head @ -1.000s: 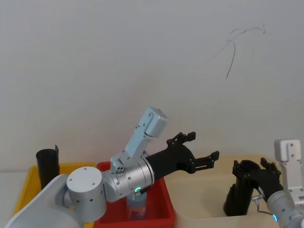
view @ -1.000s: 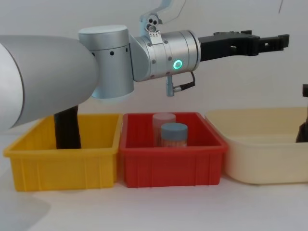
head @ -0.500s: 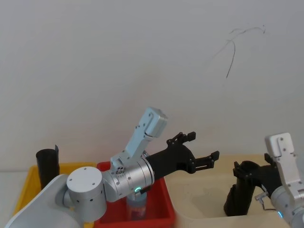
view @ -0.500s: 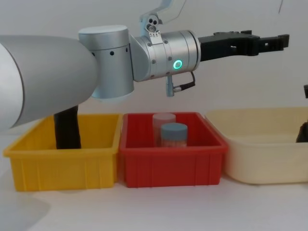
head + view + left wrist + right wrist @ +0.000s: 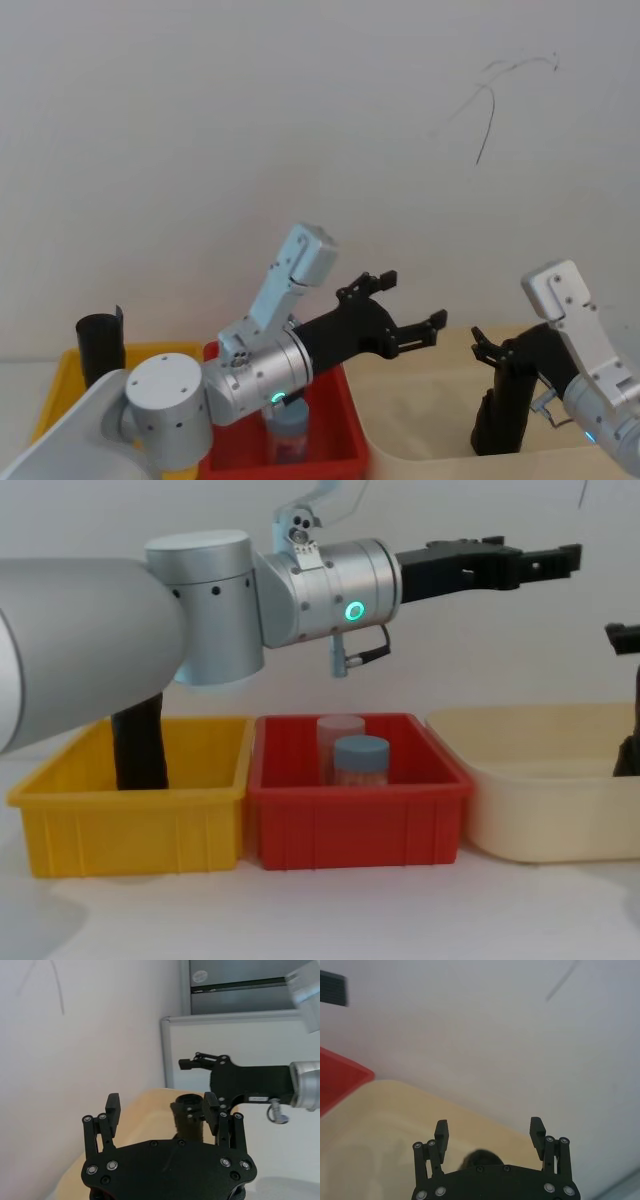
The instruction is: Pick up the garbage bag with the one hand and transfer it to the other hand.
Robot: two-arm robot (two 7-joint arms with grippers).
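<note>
- Head view: the left gripper [image 5: 408, 300] has its fingers spread and grasps nothing. The right gripper [image 5: 492, 350] is just above the bag [image 5: 497, 425], which stands upright in the cream bin [image 5: 420, 415].
- Left wrist view: the bag [image 5: 187, 1122] is beyond the fingertips.
- Right wrist view: the fingers [image 5: 441, 1135] are spread, and the bag top [image 5: 480, 1157] is between them, apart from both.
- Chest view: the bag [image 5: 630, 755] is well below the left fingers.

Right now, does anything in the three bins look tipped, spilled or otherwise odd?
Nothing spilled or tipped: the garbage bag stands upright in the cream bin by the right end effector, both jars upright in the red bin. One oddity: the black roll in the yellow bin has a notched top rim.
</note>
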